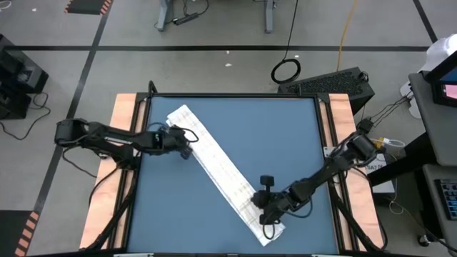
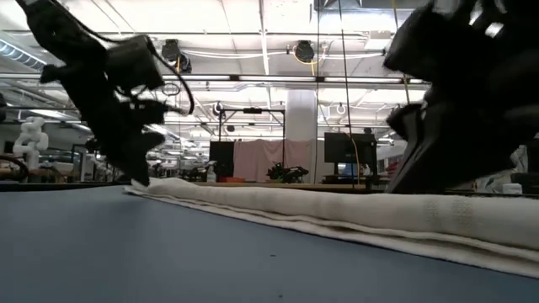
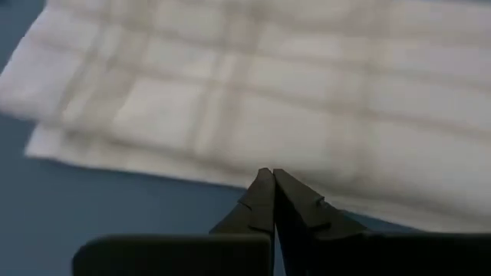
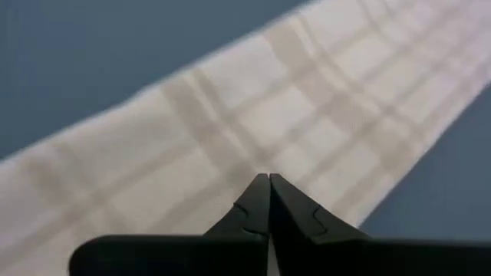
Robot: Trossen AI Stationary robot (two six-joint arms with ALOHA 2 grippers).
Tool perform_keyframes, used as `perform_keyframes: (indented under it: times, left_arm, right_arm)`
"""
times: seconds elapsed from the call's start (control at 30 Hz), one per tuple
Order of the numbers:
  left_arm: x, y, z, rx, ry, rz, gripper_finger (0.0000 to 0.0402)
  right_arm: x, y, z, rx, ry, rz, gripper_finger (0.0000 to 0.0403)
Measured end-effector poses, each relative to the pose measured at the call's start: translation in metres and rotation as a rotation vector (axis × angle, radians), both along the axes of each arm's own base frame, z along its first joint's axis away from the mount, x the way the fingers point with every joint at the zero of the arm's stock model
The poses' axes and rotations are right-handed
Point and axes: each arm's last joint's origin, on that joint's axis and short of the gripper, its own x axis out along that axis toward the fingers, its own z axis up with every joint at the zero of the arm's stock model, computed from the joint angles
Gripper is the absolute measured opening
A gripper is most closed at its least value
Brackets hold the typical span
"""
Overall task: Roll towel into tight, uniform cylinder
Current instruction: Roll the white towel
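Note:
The towel is white with faint grey grid lines. It lies folded into a long narrow strip, flat on the blue table, running aslant from the far left to the near right. My left gripper is shut at the strip's far-left end, by its left edge. My right gripper is shut over the strip near its near-right end. In the low view the towel stretches across the table, with my left gripper at its far end. My left gripper slants down with its shut fingertips at the towel's long edge near the far-left end; I cannot tell whether they touch the cloth. My right gripper slants down with its shut fingertips over the middle of the strip's width; I cannot tell whether they touch it.
Wooden rails line the table's left and right sides. Bare blue surface lies at the near left and the far right. A black case and a cable coil sit on the floor beyond the far edge.

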Motion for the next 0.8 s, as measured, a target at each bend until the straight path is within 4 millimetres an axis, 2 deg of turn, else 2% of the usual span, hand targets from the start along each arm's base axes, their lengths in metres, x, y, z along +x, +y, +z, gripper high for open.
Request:
perform_keyframes:
  times: [0.17, 0.37, 0.67, 0.8]
  left_arm:
    - [0.001, 0.015, -0.019, 0.028, 0.089, 0.056, 0.0006]
    - [0.013, 0.036, -0.028, 0.101, 0.065, 0.054, 0.0006]
    - [0.013, 0.059, -0.025, 0.126, 0.043, 0.023, 0.0006]
    - [0.006, 0.056, -0.014, 0.075, 0.104, 0.046, 0.0004]
  right_arm:
    - [0.004, 0.0, -0.013, 0.062, -0.008, -0.105, 0.0]
    - [0.012, 0.003, -0.016, 0.131, -0.081, -0.132, 0.0]
    - [0.018, -0.003, -0.015, 0.154, -0.158, -0.23, 0.0]
    - [0.02, -0.006, -0.008, 0.147, -0.197, -0.247, 0.0]
